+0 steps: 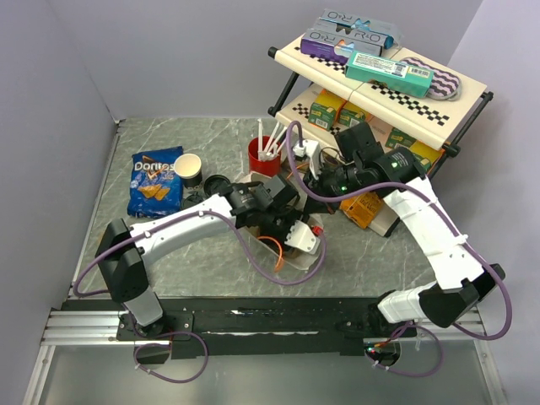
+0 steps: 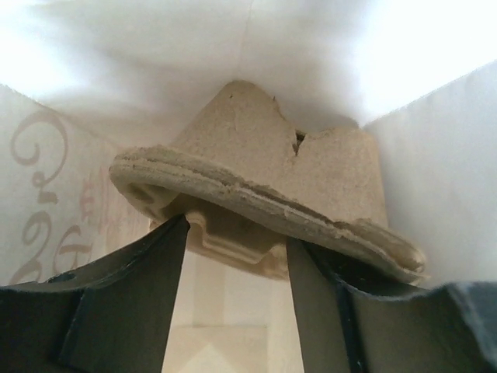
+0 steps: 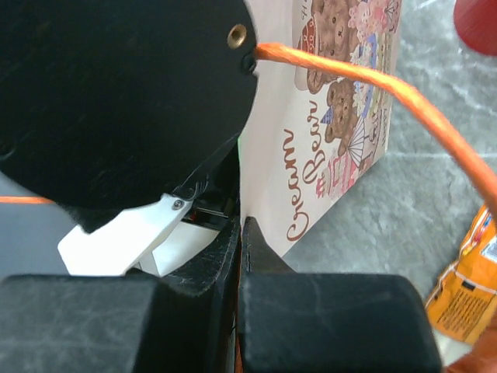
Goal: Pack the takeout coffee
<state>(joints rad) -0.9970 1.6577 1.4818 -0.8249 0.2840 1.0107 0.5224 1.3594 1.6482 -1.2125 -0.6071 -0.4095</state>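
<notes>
The takeout coffee cup (image 1: 187, 169) stands open on the table at the left, with its black lid (image 1: 217, 183) lying beside it; neither gripper is near them. My left gripper (image 2: 237, 233) is inside a white printed paper bag (image 3: 326, 155). Its jaws stand open, either side of a moulded pocket under a pulp cup carrier (image 2: 256, 155). My right gripper (image 3: 242, 229) is shut at the bag's rim, with the paper edge pinched between its fingers. The left arm's black wrist (image 3: 116, 93) fills the bag's mouth.
A blue Doritos bag (image 1: 154, 181) lies left of the cup. A red cup with white straws (image 1: 266, 156) stands behind the bag. A two-tier rack (image 1: 460, 80) with boxes is at the back right, and an orange snack packet (image 1: 364, 208) lies near its foot.
</notes>
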